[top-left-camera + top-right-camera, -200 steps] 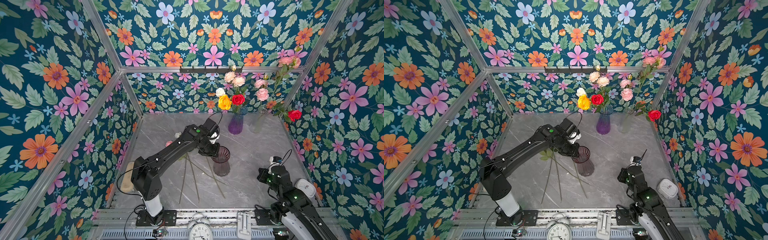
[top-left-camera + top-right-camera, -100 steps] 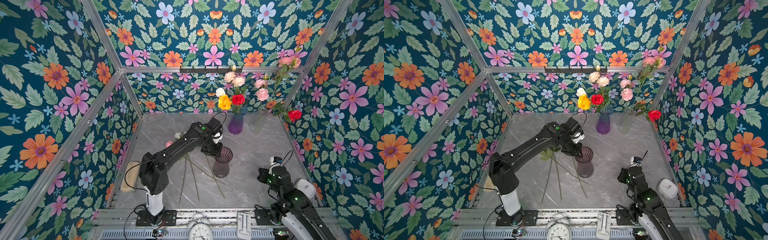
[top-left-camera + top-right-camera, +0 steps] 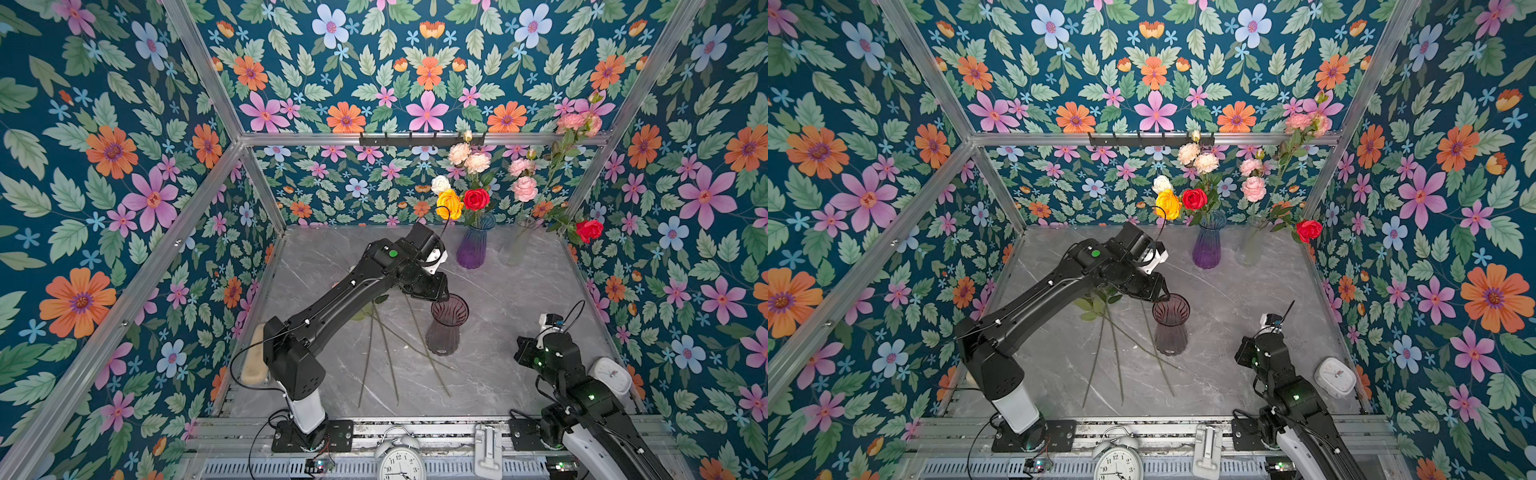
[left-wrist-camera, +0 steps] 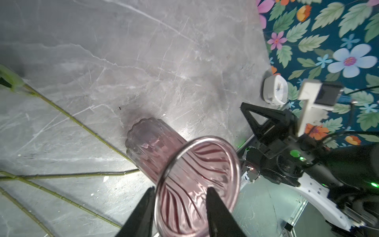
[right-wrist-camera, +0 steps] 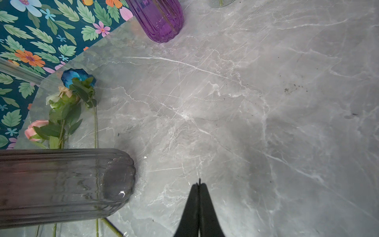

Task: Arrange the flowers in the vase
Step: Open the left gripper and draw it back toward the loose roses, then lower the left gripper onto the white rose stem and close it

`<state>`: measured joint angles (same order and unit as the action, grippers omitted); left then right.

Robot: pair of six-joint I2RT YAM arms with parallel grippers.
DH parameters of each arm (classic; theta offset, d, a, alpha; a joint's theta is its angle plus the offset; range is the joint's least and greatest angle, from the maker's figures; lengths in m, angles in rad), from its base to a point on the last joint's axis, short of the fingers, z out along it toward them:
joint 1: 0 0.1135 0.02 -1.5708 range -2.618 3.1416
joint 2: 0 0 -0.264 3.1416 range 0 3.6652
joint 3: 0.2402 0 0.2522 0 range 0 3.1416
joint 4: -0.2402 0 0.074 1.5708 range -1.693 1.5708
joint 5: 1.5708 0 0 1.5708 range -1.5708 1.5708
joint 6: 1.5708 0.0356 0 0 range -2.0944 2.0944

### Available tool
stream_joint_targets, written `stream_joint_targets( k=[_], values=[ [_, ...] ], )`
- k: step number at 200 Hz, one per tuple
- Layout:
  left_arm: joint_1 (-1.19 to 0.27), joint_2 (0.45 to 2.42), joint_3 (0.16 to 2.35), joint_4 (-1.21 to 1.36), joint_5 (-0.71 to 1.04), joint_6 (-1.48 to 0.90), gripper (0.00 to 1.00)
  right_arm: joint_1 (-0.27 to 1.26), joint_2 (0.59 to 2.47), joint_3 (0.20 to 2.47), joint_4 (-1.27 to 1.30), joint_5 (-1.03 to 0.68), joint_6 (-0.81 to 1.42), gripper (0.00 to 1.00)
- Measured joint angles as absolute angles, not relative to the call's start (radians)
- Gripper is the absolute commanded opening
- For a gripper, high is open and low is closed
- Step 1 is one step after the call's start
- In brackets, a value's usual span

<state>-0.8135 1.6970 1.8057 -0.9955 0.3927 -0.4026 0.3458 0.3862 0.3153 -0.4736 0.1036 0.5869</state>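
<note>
A smoky pink ribbed vase (image 3: 446, 328) (image 3: 1170, 328) stands upright mid-table. My left gripper (image 4: 180, 188) (image 3: 444, 297) is open and straddles its rim (image 4: 196, 141). One finger is just outside the glass and the other hangs inside the mouth, clear of the wall. Loose flowers lie left of the vase, their green stems (image 3: 382, 349) (image 4: 71, 118) fanned on the marble. Their blooms are hidden under the left arm in both top views. The right wrist view shows a blue rose (image 5: 77, 78) and a pink bloom (image 5: 34, 127) among them. My right gripper (image 5: 199, 183) is shut and empty, hovering front right.
A purple vase (image 3: 471, 245) with yellow, red, white and peach flowers and a clear vase (image 3: 517, 245) with pink blooms and a red rose (image 3: 589, 229) stand at the back. A white clock (image 3: 611, 374) sits front right, an alarm clock (image 3: 401, 461) on the front rail and a tan object (image 3: 252, 361) at the left edge.
The left gripper rose a little at the vase rim, and its jaws have spread apart. The right arm has not moved.
</note>
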Motion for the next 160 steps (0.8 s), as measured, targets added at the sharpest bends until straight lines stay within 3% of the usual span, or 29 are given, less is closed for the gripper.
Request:
stream_joint_targets(
  k=[40, 70, 97, 120, 160],
  values=[
    [-0.772, 1.386, 1.502, -0.836, 0.288, -0.417, 0.46, 0.346, 0.405, 0.315, -0.469, 0.081, 0.579, 0.07],
    [-0.648, 1.123, 1.098, -0.628, 0.250, -0.478, 0.49, 0.346, 0.435, 0.317, -0.464, 0.054, 0.569, 0.29],
    [-0.624, 0.952, 0.798, -0.395, 0.207, -0.524, 0.57, 0.346, 0.444, 0.317, -0.455, 0.048, 0.561, 0.35],
    [-0.601, 0.968, 0.661, -0.249, 0.139, -0.551, 0.55, 0.346, 0.446, 0.317, -0.446, 0.030, 0.555, 0.35],
    [-0.559, 1.171, 0.657, -0.141, 0.084, -0.544, 0.43, 0.346, 0.455, 0.317, -0.436, 0.028, 0.554, 0.36]
  ],
)
